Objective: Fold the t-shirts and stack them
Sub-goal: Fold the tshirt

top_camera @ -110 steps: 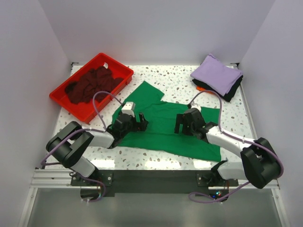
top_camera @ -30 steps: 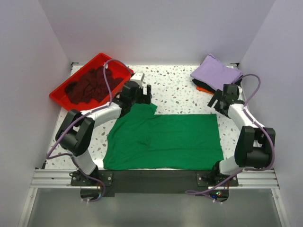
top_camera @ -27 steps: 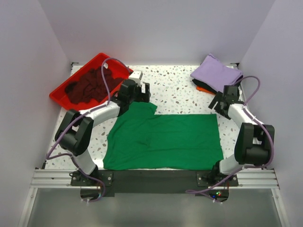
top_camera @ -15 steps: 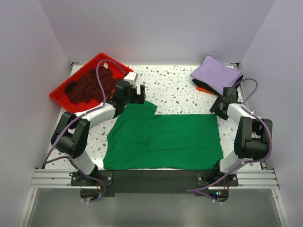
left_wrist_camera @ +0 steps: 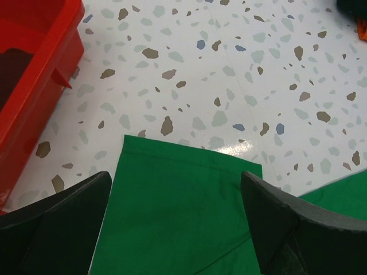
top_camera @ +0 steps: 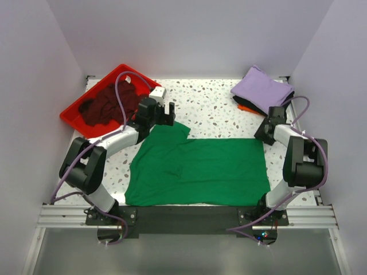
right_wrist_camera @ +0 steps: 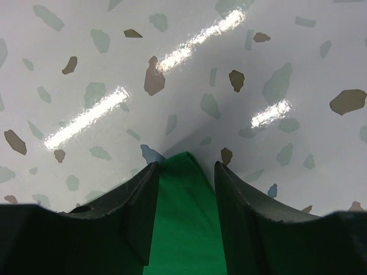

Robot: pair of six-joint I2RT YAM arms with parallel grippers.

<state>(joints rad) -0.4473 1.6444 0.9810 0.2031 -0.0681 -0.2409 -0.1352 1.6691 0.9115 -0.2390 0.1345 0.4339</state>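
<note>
1. Mounting rail (top_camera: 183, 216), near edge of the table (top_camera: 218, 103). It carries both arm bases. Its underside and the ends of the cabling are cut off from sight.
2. Green t-shirt (top_camera: 198, 169), spread flat on the near half of the table with its hem to the right. One sleeve points to the far left. The other sleeve cannot be made out among the creases at the near left.
3. Right gripper (top_camera: 264, 133), at the far right corner of the green t-shirt.
   - In the top view the arm hides its tips.
   - In the wrist view the right gripper (right_wrist_camera: 184, 217) has its fingers (right_wrist_camera: 137, 223) narrowly apart, one on each side of the green corner (right_wrist_camera: 183, 229).
   - The cloth fills the gap between them. Whether it is truly pinched cannot be told.
4. Left gripper (top_camera: 163, 117), above the far-left sleeve.
   - In the wrist view the left gripper (left_wrist_camera: 178, 229) has its jaws spread wide.
   - The sleeve end (left_wrist_camera: 172, 212) lies flat between them, and nothing is gripped.
   - Both finger bases run off the lower edge of that view.
5. Red tray (top_camera: 80, 130), far left corner. It holds the maroon t-shirt (top_camera: 106, 106) in a crumpled heap whose shape is unreadable. The left arm's cable crosses over the heap.
6. Folded stack, far right corner.
   - Lavender t-shirt (top_camera: 261, 89) lies on top.
   - Black t-shirt (top_camera: 281, 109) lies beneath it, and only its edge shows.
   - Orange t-shirt (top_camera: 245, 107) is at the bottom, no more than a sliver.
</note>
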